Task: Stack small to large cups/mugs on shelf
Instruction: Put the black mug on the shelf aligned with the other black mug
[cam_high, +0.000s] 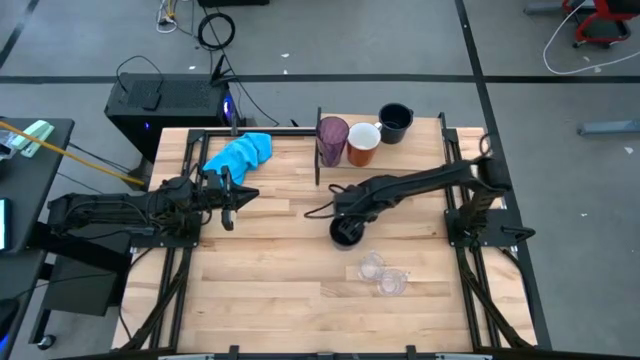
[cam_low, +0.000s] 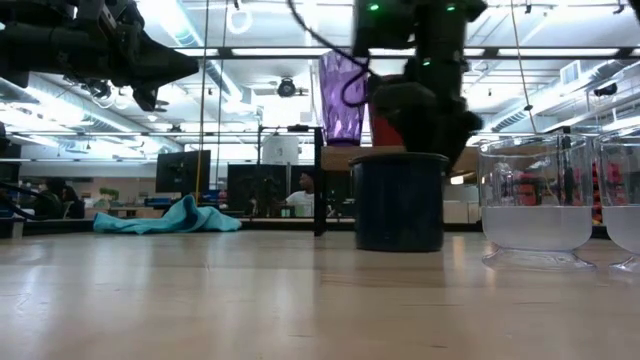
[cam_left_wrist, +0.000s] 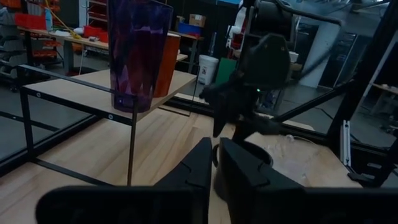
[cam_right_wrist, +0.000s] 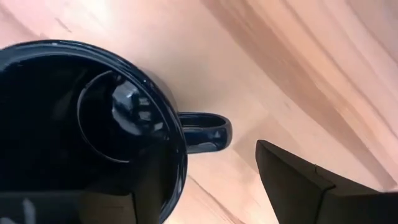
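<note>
We have the right hand (cam_high: 347, 232) directly above a dark navy mug (cam_high: 346, 234) that stands on the table (cam_high: 270, 290) just in front of the shelf (cam_high: 420, 150), its fingers spread wide and holding nothing: one finger (cam_right_wrist: 311, 186) shows clear of the handle (cam_right_wrist: 205, 132). The risk, as we judge it, is a bad bite: closing over the rim beside the handle could tip or spin the mug, and a lift from there could swing it into the two clear cups (cam_high: 382, 274) close by on the table. On the shelf the purple tumbler (cam_high: 332, 140) and orange mug (cam_high: 363, 143) stand touching, with the second navy mug (cam_high: 395, 122) just beside them, so any placement must pass the thin black upright (cam_left_wrist: 132, 146) and avoid knocking that row. Our left hand (cam_high: 228, 203) waits raised near the blue cloth (cam_high: 240, 153), fingers nearly closed and empty, pointing across toward the working arm but well apart from it.
</note>
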